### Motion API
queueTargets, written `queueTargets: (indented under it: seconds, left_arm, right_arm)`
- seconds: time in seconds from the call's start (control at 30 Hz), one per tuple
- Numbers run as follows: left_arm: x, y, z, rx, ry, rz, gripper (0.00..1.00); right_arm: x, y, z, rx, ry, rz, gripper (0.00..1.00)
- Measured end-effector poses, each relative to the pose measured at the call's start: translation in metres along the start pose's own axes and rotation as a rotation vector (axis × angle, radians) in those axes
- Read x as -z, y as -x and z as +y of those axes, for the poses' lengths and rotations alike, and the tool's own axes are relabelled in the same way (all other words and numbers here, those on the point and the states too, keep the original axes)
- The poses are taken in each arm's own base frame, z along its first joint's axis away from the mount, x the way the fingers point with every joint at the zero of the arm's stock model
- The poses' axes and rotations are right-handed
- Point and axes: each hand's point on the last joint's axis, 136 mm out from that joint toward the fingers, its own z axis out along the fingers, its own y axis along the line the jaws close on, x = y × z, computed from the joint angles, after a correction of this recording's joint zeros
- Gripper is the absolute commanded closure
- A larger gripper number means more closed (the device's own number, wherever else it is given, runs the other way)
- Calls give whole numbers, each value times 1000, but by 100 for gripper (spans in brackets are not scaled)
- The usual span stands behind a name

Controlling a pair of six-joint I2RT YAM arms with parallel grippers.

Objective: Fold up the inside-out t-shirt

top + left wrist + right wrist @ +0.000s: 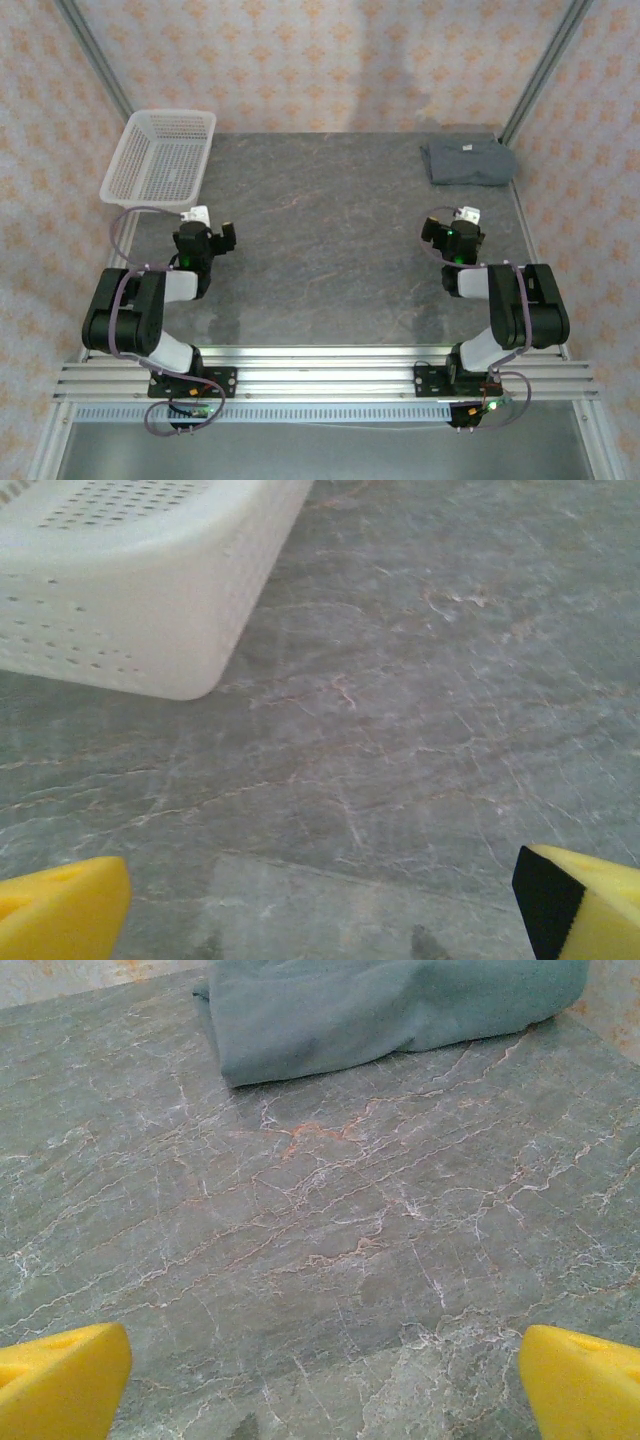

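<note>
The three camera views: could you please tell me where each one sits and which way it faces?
Top external: above and behind the arms, looking down on the table, the basket and the t-shirt; both arms, the left gripper and right gripper show.
Left wrist: low over the table, facing the basket's corner; its yellow fingertips show.
Right wrist: low over the table, facing the t-shirt; its yellow fingertips show.
Shared: top and left wrist share the basket; top and right wrist the t-shirt.
</note>
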Motion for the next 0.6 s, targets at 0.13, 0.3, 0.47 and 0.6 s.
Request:
queueTargets:
  seconds: [0.13, 0.3, 0.47, 0.6]
  left_arm:
    - [0, 5, -7, -18, -22, -19, 0]
    - [1, 5, -12, -35, -34, -22, 0]
    - [1, 5, -13, -40, -34, -22, 0]
    - [1, 6, -13, -42, -34, -22, 0]
  right_arm:
    - [0, 0, 0, 0, 0, 0, 1]
    - [0, 0, 0, 0, 0, 0, 1]
    - [0, 0, 1, 7, 4, 0, 1]
    - [0, 1, 2, 8, 6, -1, 1]
